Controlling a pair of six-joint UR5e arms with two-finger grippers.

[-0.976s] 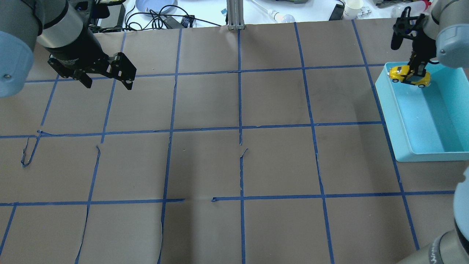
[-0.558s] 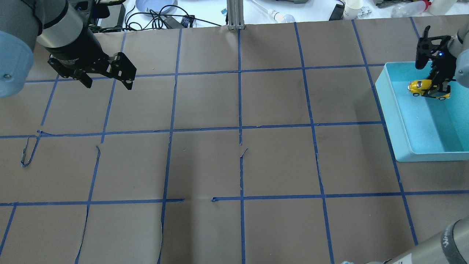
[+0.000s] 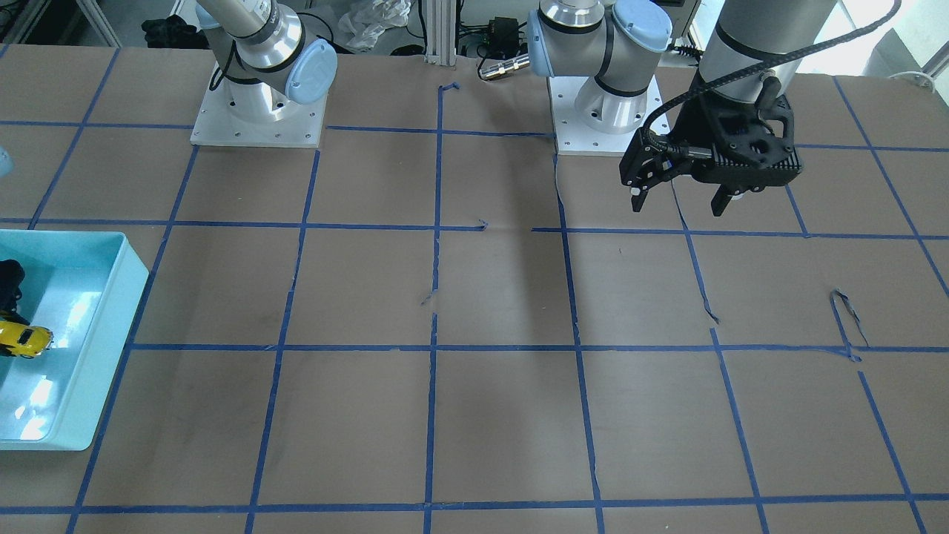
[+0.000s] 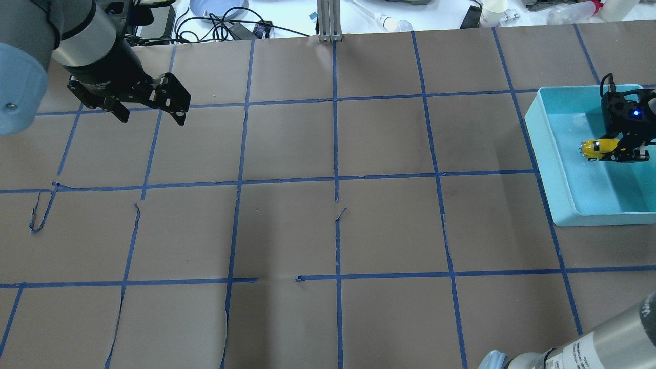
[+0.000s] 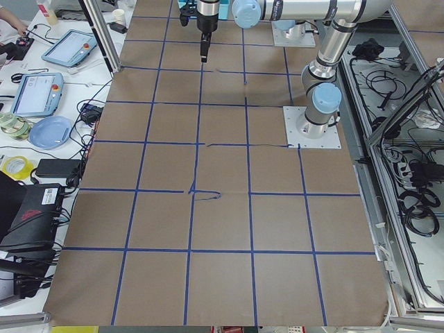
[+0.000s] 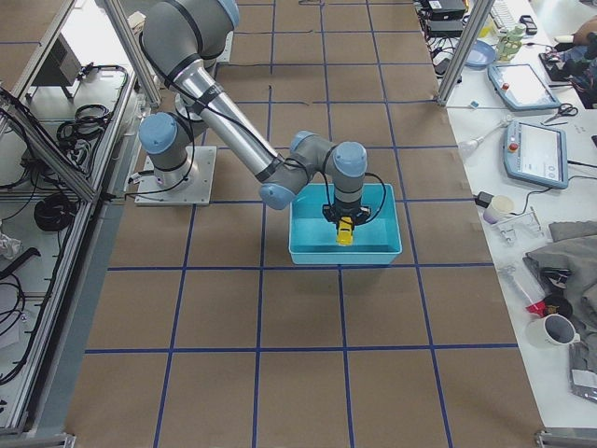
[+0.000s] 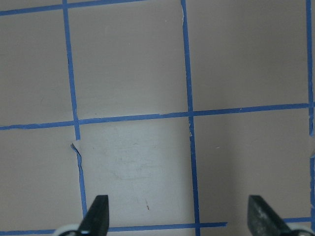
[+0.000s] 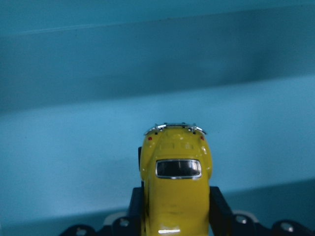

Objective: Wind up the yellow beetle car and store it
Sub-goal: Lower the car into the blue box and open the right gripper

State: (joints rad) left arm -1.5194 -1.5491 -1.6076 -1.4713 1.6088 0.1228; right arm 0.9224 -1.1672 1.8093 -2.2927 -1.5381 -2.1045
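Observation:
The yellow beetle car (image 4: 595, 148) is clamped between the fingers of my right gripper (image 4: 615, 151) inside the turquoise bin (image 4: 542, 154), low over its floor. In the right wrist view the car (image 8: 176, 189) sits between the two black fingers (image 8: 137, 206), tail toward the bin wall (image 8: 147, 59). It also shows in the front view (image 3: 24, 340) and the right side view (image 6: 344, 231). I cannot tell whether the wheels touch the floor. My left gripper (image 4: 152, 110) is open and empty, far off above the table's far left (image 3: 678, 204), (image 7: 177, 216).
The bin (image 3: 111, 311) stands at the table's right edge. Brown paper with a blue tape grid covers the table. An aluminium post (image 4: 328, 20) stands at the far edge. A bench with a cup (image 4: 494, 10) and cables lies beyond it.
My right gripper has carried the car from over the bin's far left corner rightward and toward me, and lower into the bin. The left arm has not moved.

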